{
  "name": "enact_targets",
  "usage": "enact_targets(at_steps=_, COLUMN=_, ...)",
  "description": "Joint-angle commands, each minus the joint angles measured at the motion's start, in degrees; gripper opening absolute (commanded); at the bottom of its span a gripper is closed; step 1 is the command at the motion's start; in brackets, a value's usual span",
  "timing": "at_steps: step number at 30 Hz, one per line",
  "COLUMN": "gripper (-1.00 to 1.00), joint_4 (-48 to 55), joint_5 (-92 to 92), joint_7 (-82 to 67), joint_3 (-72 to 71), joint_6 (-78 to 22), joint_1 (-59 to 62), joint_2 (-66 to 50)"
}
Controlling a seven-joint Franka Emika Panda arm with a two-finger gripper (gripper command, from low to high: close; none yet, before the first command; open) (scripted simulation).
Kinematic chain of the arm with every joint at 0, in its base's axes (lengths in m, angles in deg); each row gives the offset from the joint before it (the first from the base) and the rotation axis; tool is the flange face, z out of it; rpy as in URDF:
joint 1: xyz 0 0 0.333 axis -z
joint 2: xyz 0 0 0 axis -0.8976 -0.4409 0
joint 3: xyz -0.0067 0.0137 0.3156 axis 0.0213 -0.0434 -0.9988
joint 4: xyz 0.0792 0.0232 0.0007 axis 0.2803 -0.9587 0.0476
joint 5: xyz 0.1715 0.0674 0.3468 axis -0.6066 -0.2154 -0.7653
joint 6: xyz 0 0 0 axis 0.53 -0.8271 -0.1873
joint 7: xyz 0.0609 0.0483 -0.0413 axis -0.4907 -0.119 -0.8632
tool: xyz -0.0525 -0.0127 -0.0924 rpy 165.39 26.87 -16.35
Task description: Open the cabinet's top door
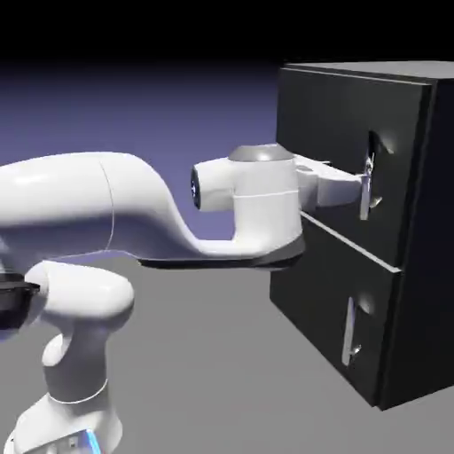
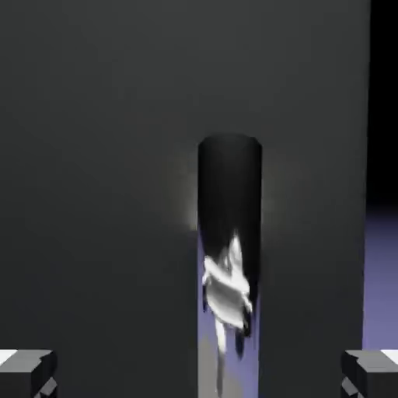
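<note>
- Two grey fingertips sit at the bottom corners of the hand view, one far left and one far right, set wide apart, so the jaws are released.
- Between those fingertips, a vertical bar handle stands in the middle of the hand view, dark at its rounded top and glinting silver lower down, with nothing clamped on it.
- Behind the handle, the flat black top door fills most of the hand view; a blue-violet strip shows at the far right edge.
- From the lower left of the exterior view, the white robot arm reaches right toward the cabinet.
- At the arm's end, the gripper is level with the top door's handle, right at it.
- Below the top door, the lower door is closed, with its own silver handle.
</note>
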Motion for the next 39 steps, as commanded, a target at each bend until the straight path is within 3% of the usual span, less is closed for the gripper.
enact_targets(at_steps=1, gripper=1.0, joint_4=0.02, joint_5=0.13, joint_7=0.09, joint_3=0.05, joint_6=-0.01, joint_1=-0.04, joint_2=0.02)
enact_targets(at_steps=7, gripper=1.0, joint_4=7.41, joint_5=1.48, joint_7=0.64, joint_3=5.82, joint_6=-1.75, joint_1=-10.26, joint_2=-3.08)
enact_targets(at_steps=8, gripper=-1.0, joint_4=7.41, joint_5=1.48, joint_7=0.64, joint_3=5.83, joint_6=-1.75, joint_1=-10.26, joint_2=-3.08)
enact_targets(at_steps=27, gripper=-1.0, joint_4=-24.53, joint_5=-26.86, joint_7=-6.44, joint_3=-27.27, joint_6=-23.07, joint_1=24.51, joint_2=5.8)
enact_targets(at_steps=39, gripper=-1.0, joint_4=-36.19, joint_5=-56.28, joint_7=-14.25, joint_3=-52.12, joint_6=-38.21, joint_1=30.4, joint_2=17.9)
